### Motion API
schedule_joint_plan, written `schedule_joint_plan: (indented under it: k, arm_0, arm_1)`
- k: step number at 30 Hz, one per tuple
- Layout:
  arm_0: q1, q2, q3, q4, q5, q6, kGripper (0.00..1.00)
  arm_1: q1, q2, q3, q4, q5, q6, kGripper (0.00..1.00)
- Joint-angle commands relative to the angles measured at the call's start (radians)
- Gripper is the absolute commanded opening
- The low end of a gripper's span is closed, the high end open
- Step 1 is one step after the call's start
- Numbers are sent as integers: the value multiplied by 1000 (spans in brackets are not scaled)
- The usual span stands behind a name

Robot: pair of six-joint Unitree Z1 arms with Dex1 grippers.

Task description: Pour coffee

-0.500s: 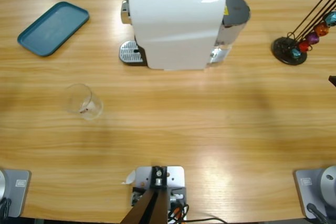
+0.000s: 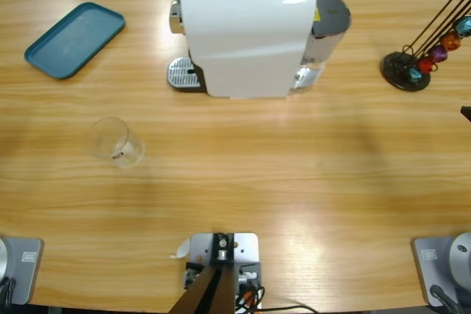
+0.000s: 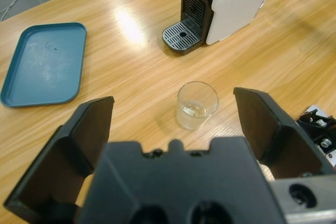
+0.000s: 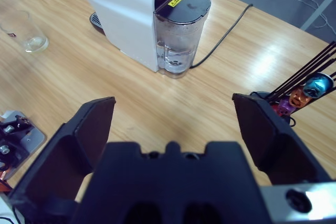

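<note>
A clear glass tumbler [image 2: 118, 142] stands upright on the left half of the wooden table. In the left wrist view the tumbler [image 3: 197, 105] sits a short way ahead of my left gripper [image 3: 175, 103], which is open with nothing between its jaws. The coffee is not in view; the tumbler's bottom looks clear. A white coffee machine [image 2: 246, 34] stands at the back middle, its metal drip grate [image 3: 182, 35] bare. My right gripper [image 4: 174, 104] is open and empty, facing the machine's water tank [image 4: 177, 43] from a distance. Only the tip of my right gripper shows in the high view.
A teal tray [image 2: 73, 39] lies at the back left. A black capsule stand [image 2: 412, 64] with coloured capsules stands at the back right. The machine's power cable [image 4: 227, 29] runs off behind the tank.
</note>
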Motion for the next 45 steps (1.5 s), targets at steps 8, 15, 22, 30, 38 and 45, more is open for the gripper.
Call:
schedule_joint_plan:
  k: [8,15,22,30,38,45]
  arm_0:
    - [76,493,-397,-7,-88,-217,1000]
    - [109,757,-616,-10,-186,-468,996]
    - [111,895,-657,-17,-200,-599,991]
    - [114,1049,-711,-53,-279,-736,978]
    - [114,1110,-771,-53,-311,-753,885]
    - [114,1143,-774,-53,-360,-780,811]
  arm_1:
    - [7,23,28,-7,13,-1,1000]
    - [7,46,22,-6,10,-1,1000]
    - [7,48,21,-6,9,-1,1000]
    - [7,59,18,-4,10,-1,1000]
    - [7,65,17,-4,10,-1,1000]
    - [7,72,17,-4,10,-1,1000]
